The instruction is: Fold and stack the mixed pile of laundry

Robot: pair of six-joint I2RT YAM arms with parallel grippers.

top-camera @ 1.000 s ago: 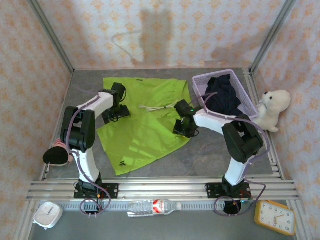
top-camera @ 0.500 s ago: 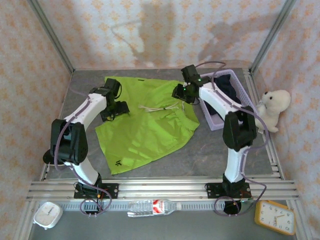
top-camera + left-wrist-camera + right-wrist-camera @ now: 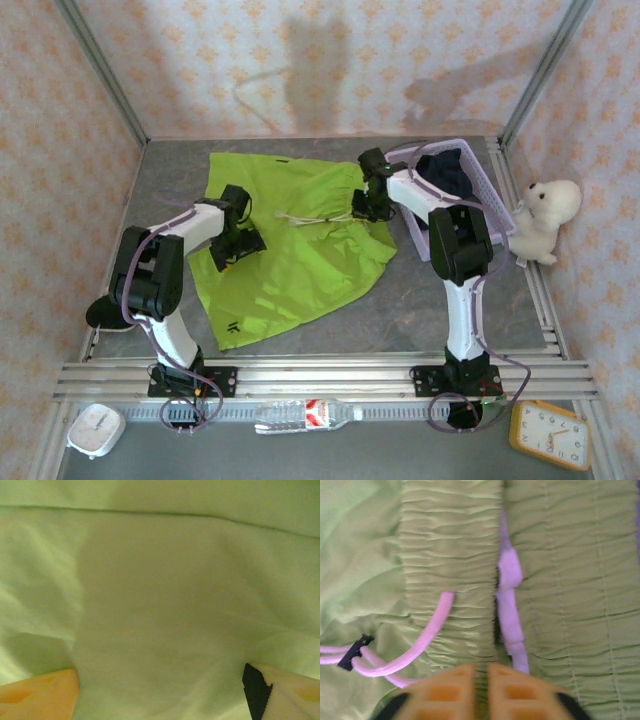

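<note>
I see the lime-green garment (image 3: 300,255) spread flat across the middle of the bench (image 3: 440,300), with its waistband at the far right and a leg hem toward me. It lies much as it did half a second ago.

My left hand (image 3: 238,240) sits low over the garment's left part. It has come nearer to me and a little toward the centre since the earlier frame. On the left wrist camera, the left hand (image 3: 160,695) has its fingers (image 3: 37,697) spread apart, and smooth green cloth (image 3: 160,580) lies in the gap between them.

My right hand (image 3: 368,203) is on the waistband beside the basket (image 3: 492,190). It has pulled back toward me from the far corner where it was half a second ago. On the right wrist camera, the right hand (image 3: 481,690) has its fingers together on the gathered elastic (image 3: 445,530), with a ridge of waistband running in between them. The drawstring (image 3: 432,630) loops just to the left of the fingers. From above, it trails left across the cloth (image 3: 310,216).

The navy garment (image 3: 448,172) is heaped in the basket at the far right, unchanged. The white toy seal (image 3: 545,212) sits against the right wall beyond it.
</note>
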